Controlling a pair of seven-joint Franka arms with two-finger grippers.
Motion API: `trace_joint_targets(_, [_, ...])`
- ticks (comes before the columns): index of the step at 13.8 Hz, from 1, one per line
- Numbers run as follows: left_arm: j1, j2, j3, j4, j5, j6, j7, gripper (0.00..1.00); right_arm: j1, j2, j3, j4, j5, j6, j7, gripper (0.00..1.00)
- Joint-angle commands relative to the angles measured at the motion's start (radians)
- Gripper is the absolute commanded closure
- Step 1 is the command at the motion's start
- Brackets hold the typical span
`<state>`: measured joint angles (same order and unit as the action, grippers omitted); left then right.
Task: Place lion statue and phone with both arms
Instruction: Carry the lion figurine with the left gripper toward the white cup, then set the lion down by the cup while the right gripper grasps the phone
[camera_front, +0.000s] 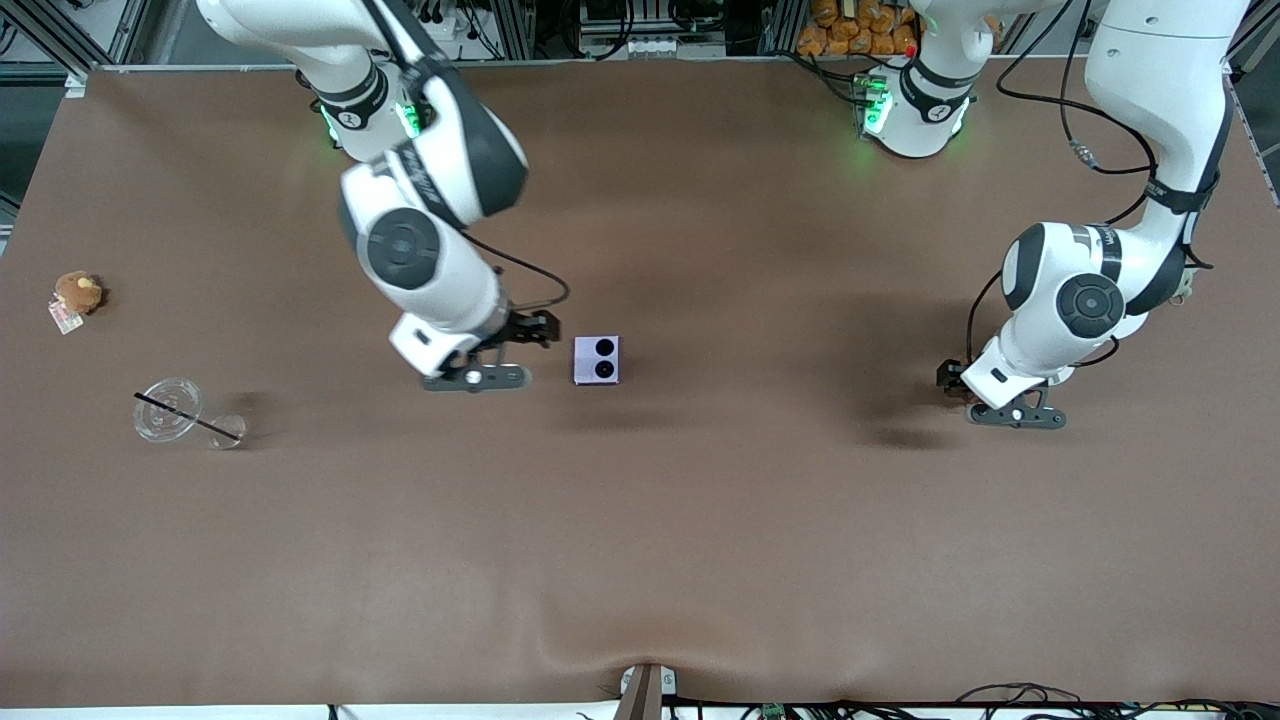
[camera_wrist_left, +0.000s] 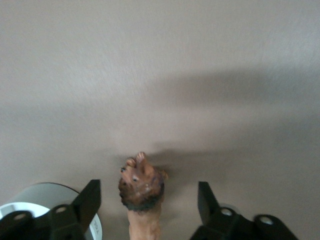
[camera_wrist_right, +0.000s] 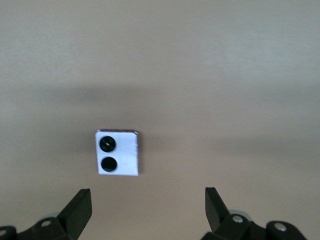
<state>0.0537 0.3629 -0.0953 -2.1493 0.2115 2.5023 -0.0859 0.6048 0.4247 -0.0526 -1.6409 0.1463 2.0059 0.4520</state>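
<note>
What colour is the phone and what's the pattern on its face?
The phone is pale lavender-white with two black circles on its face, seen best in the right wrist view.

table (camera_front: 700, 520): matt brown cloth | phone (camera_front: 597, 360): smooth, glossy | cup (camera_front: 168, 409): clear plastic

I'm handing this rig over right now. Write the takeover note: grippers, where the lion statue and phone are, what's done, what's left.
Left gripper: open, low over the table toward the left arm's end, fingers either side of the lion statue but not closed on it.
Right gripper: open, beside the phone near the table's middle, gripping nothing.
Phone lies flat, two black circles up.
Done: neither item is held; whether they have already been placed can't be told from these views.
Left: check each item's target spot, then pick up or back the arms away accordingly.
</note>
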Motion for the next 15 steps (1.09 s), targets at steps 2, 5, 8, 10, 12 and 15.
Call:
trace_joint_targets(2, [-0.002,-0.058,-0.02,0.127,0.011,-0.224,-0.005,0.0,0.045,0.084,-0.01,0.036,-0.002,0.076,0.007,0.0])
trace_joint_targets(5, [-0.002,-0.058,-0.052,0.277,0.003,-0.423,-0.003,0.0,0.085,0.135,-0.01,0.027,-0.004,0.137,0.005,0.0])
trace_joint_targets(8, [0.003,-0.058,-0.069,0.377,-0.018,-0.496,0.0,0.0,0.125,0.199,-0.01,0.026,0.005,0.206,0.02,0.0])
trace_joint_targets(10, [0.005,-0.059,-0.069,0.458,-0.076,-0.548,0.001,0.0,0.125,0.226,-0.009,0.026,0.013,0.22,0.034,0.0])
trace_joint_targets(12, [0.005,-0.064,-0.072,0.549,-0.096,-0.621,0.003,0.0,0.119,0.236,-0.009,0.013,0.034,0.225,0.053,0.0])
trace_joint_targets(15, [0.0,-0.093,-0.083,0.647,-0.155,-0.752,-0.002,0.0,0.121,0.255,-0.01,0.009,0.076,0.251,0.057,0.0])
